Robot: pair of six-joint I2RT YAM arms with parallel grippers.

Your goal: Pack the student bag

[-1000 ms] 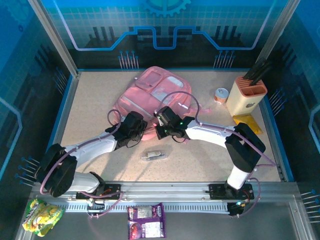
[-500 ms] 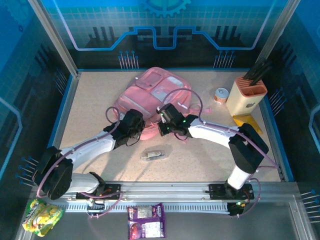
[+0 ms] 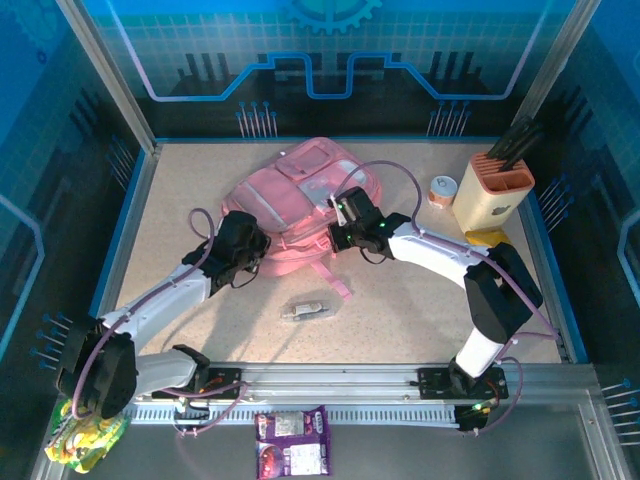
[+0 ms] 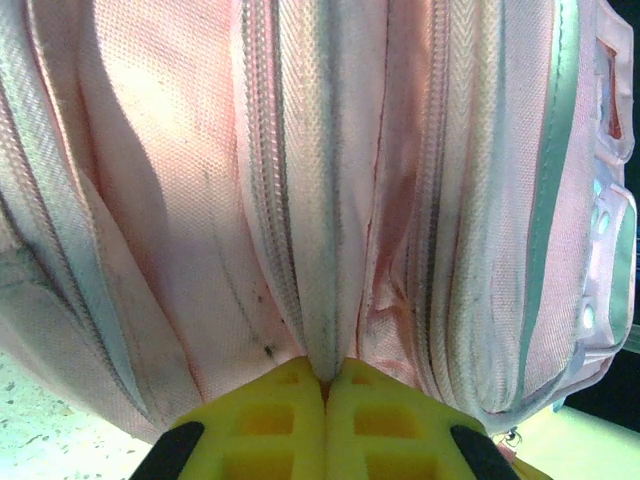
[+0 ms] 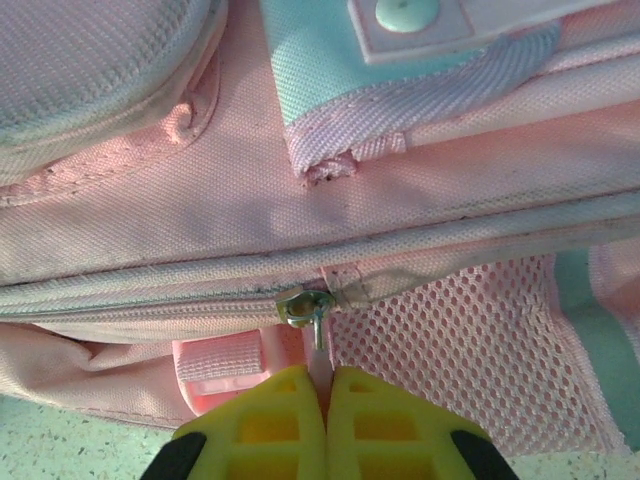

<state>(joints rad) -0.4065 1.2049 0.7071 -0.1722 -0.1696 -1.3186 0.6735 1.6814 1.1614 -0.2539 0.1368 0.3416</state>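
Observation:
The student bag (image 3: 300,195) is a soft pink backpack lying flat at the middle back of the table. My left gripper (image 3: 255,240) sits at its near left edge. Seen from the left wrist, the yellow fingers (image 4: 270,420) are shut on a fold of the bag's fabric (image 4: 330,250) beside a zip seam. My right gripper (image 3: 338,225) is at the bag's near right side. In the right wrist view it (image 5: 327,378) is shut on the pink pull tab under the metal zip slider (image 5: 305,306), next to a mesh pocket (image 5: 450,330).
A small grey object (image 3: 307,311) lies on the table in front of the bag. A knife block (image 3: 492,195), a small cup (image 3: 441,190) and a yellow item (image 3: 495,245) stand at the back right. Snack packs (image 3: 293,440) (image 3: 85,432) lie below the rail.
The left gripper has closed on the bag's fabric. Both arms have risen a little and moved apart, and the bag has shifted and spread with them.

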